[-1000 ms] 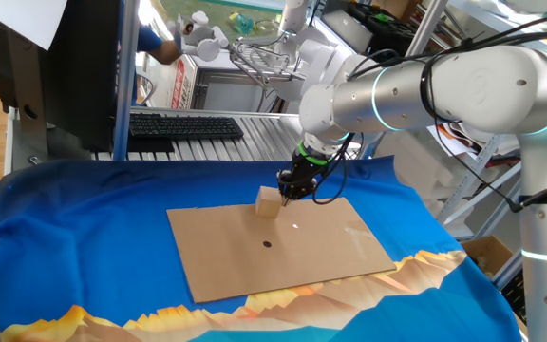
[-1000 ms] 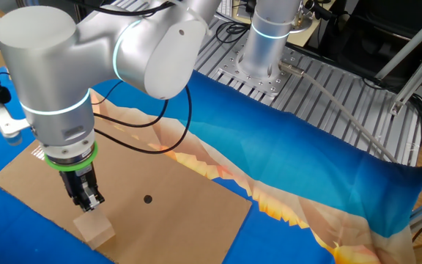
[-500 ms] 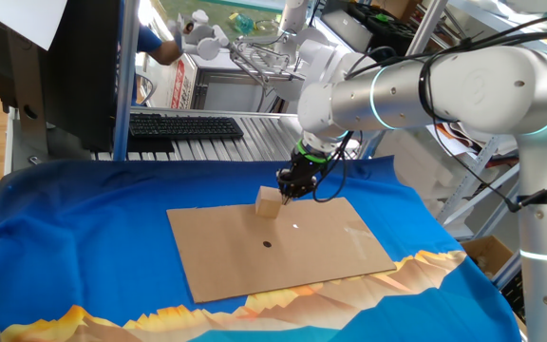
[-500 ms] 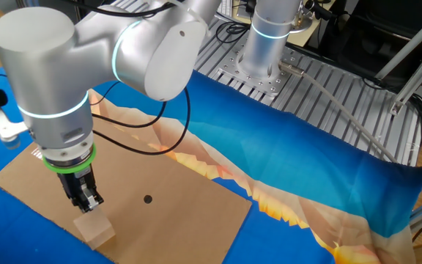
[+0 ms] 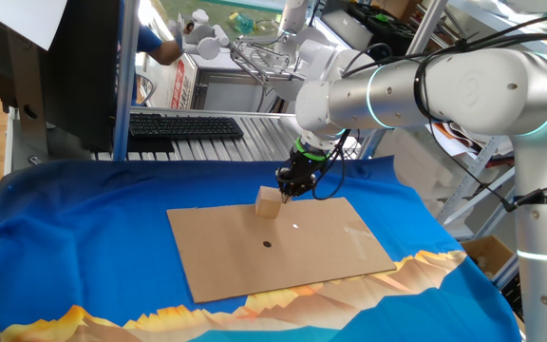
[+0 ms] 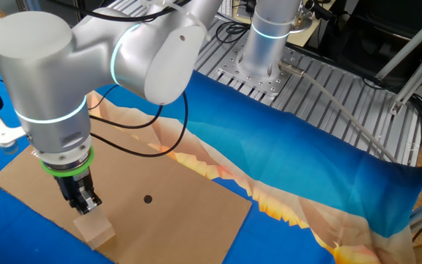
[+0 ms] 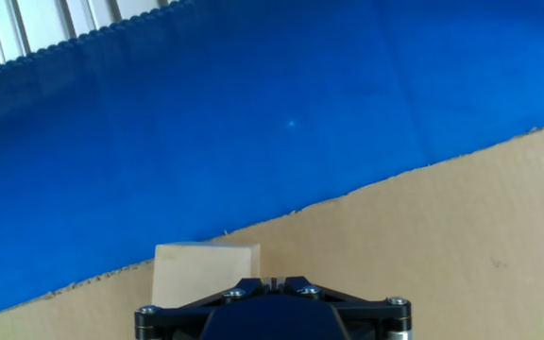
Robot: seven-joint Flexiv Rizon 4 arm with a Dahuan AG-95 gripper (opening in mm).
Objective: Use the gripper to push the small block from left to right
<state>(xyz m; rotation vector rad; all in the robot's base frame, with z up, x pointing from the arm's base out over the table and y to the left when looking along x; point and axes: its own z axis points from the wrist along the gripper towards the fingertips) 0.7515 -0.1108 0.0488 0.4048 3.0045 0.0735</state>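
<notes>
The small block (image 5: 270, 201) is a light tan wooden cube on the far edge of the brown cardboard sheet (image 5: 283, 249). It also shows in the other fixed view (image 6: 95, 227) and in the hand view (image 7: 204, 271). My gripper (image 5: 287, 186) is a black narrow tip with a green ring, on the silver-white arm. Its fingers are closed together and hold nothing. The tip sits just right of the block in one fixed view, and just above it in the other fixed view (image 6: 85, 207), very close to or touching it. In the hand view the gripper (image 7: 272, 282) is at the bottom edge.
A blue cloth (image 5: 74, 228) covers the table under the cardboard. A small black dot (image 5: 267, 243) marks the cardboard's middle. A black keyboard (image 5: 183, 125) and a monitor (image 5: 60, 66) stand behind the table. The arm's base (image 6: 268, 37) stands on a ribbed metal plate.
The arm has shifted slightly, toward the left in both fixed views. The gripper tip stays next to the block, and the block has not visibly moved.
</notes>
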